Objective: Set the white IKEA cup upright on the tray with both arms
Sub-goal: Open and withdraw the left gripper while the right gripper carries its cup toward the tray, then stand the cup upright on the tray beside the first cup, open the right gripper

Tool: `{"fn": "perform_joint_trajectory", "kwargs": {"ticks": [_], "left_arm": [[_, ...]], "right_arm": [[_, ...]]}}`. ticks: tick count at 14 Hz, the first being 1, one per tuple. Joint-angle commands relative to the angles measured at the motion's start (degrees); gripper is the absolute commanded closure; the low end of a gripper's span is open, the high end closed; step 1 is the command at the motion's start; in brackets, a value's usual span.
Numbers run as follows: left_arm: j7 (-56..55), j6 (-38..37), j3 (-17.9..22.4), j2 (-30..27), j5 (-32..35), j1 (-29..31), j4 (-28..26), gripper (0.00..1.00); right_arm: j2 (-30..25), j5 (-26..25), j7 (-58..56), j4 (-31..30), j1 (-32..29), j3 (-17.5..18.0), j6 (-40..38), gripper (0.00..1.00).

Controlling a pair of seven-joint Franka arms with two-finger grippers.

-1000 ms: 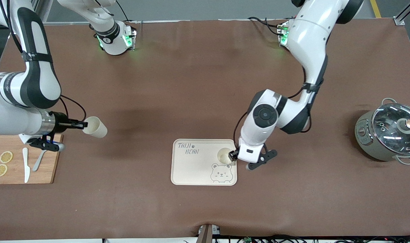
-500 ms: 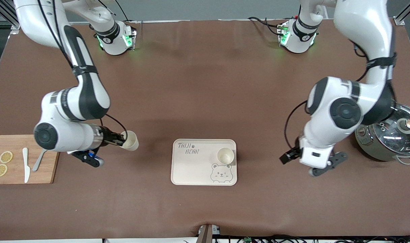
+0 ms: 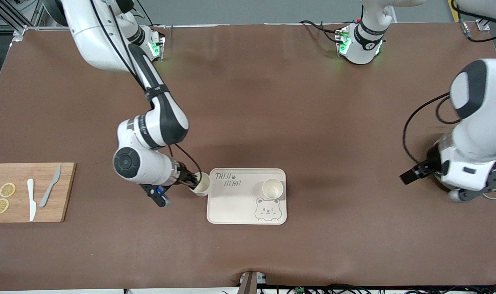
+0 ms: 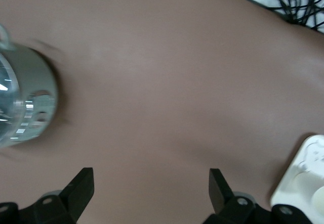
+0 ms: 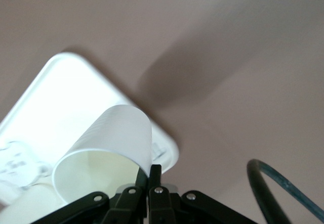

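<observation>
- The right tool (image 3: 190,181) is clenched on the rim of a white cup (image 3: 202,184); the right wrist view shows its fingers pinching the wall at the cup's mouth.
- That held cup hangs over the tray's (image 3: 231,208) edge toward the right arm's end of the surface, just short of the "TAIJI BEAR" lettering. It is tilted, its long axis leaning well off vertical, with the mouth toward the tool.
- The tray's bare middle lies straight ahead of the cup, away from the right tool; I judge the coming move needs a short carry inward and a turn to bring the cup's axis upright before letting go.
- A second cup (image 3: 272,188) already stands upright on the tray, above the bear drawing, well apart from the held one.
- The left tool (image 4: 152,193) is released, empty, over bare surface beside the steel pot (image 4: 23,102), and is lifting away; the right arm is plainly the nearer.
</observation>
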Motion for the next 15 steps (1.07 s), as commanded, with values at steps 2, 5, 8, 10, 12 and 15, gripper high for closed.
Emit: {"fn": "perform_joint_trajectory", "kwargs": {"ticks": [2, 5, 8, 10, 12, 15], "left_arm": [[4.6, -8.0, -0.6, -6.5, 1.2, 3.0, -1.6, 0.0], [9.0, -14.8, -0.6, -10.6, 1.2, 5.0, -1.6, 0.0], [18.3, -15.9, -0.8, -14.8, 0.2, 8.4, -3.6, 0.0], [19.9, -15.8, -1.0, -17.4, 0.2, 9.4, -6.3, 0.0], [20.2, -14.2, -1.2, -20.0, 0.1, 9.3, -9.5, 0.0], [20.3, -5.1, -1.4, -26.5, -1.9, 8.9, -20.0, 0.0]], "right_arm": [[3.3, 4.0, 5.7, 2.5, 2.1, -0.6, 4.1, 1.0], [4.4, 4.7, 6.9, 2.5, 2.2, -0.5, 4.1, 1.0], [5.8, 5.3, 7.6, 2.3, 3.2, -0.5, 3.8, 1.0], [6.6, 5.3, 7.6, 2.2, 3.4, -0.5, 4.0, 1.0], [6.9, 5.3, 7.7, 2.2, 3.4, -0.5, 4.0, 1.0], [6.6, 4.7, 7.6, 2.3, 3.4, -0.6, 3.3, 0.0]]}}
